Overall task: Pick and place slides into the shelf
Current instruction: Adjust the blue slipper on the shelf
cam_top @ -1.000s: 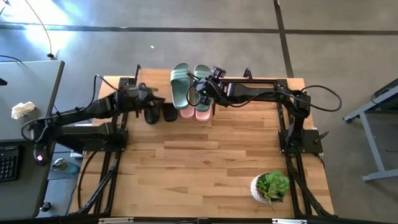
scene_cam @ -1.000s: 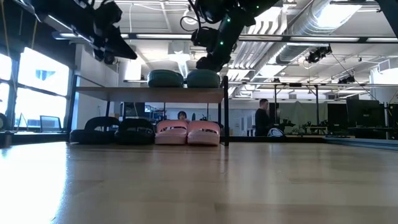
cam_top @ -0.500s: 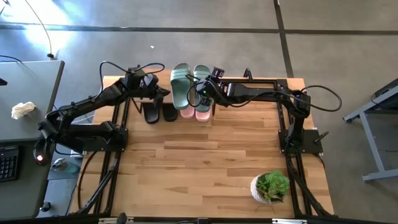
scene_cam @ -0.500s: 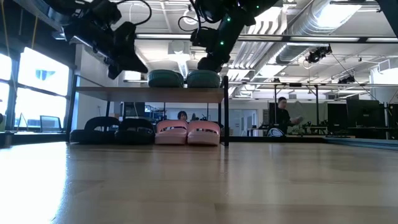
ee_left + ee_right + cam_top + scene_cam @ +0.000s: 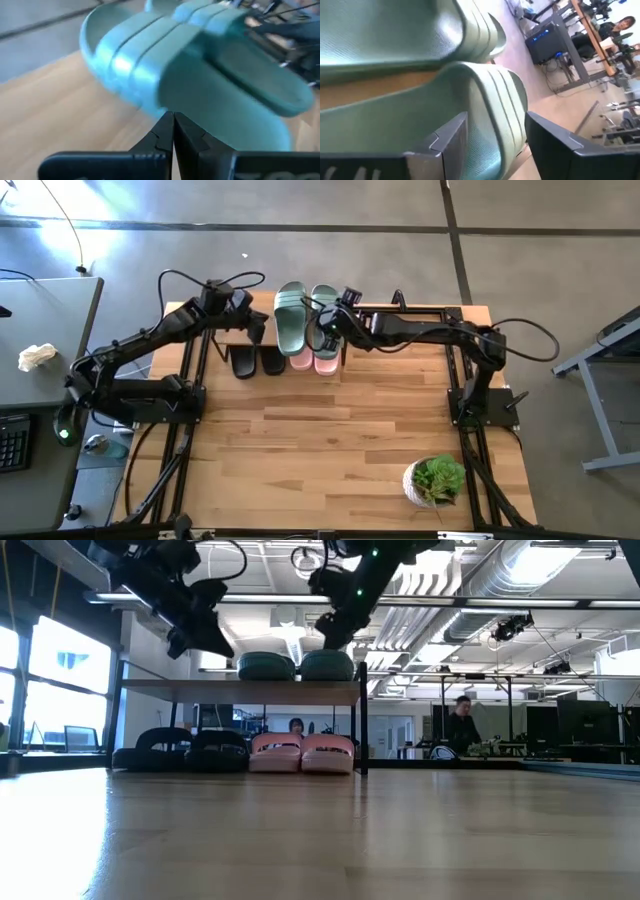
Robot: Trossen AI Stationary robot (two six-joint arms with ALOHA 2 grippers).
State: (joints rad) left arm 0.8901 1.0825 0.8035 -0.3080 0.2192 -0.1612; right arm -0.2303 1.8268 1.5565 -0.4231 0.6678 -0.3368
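Green slides (image 5: 304,317) atop shelf (image 5: 240,690); pink (image 5: 301,753), black (image 5: 190,751) under.

Arms: two, dark, jointed | cabling: black loops routed along links | fingers (image 5: 447,142): dark grey, flat, angular plates

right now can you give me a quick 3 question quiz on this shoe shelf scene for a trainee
1. True or false: the green slides sit on top of the shelf.
2. Which pairs sit under the shelf?
3. Multiple choice: the left gripper's fingers are A open wide, B shut and empty, C shut on a slide.

Key: 1 true. 2 the black slides and pink slides. 3 B; it hovers by the green pair, while the right gripper stands open around the right green slide's strap.
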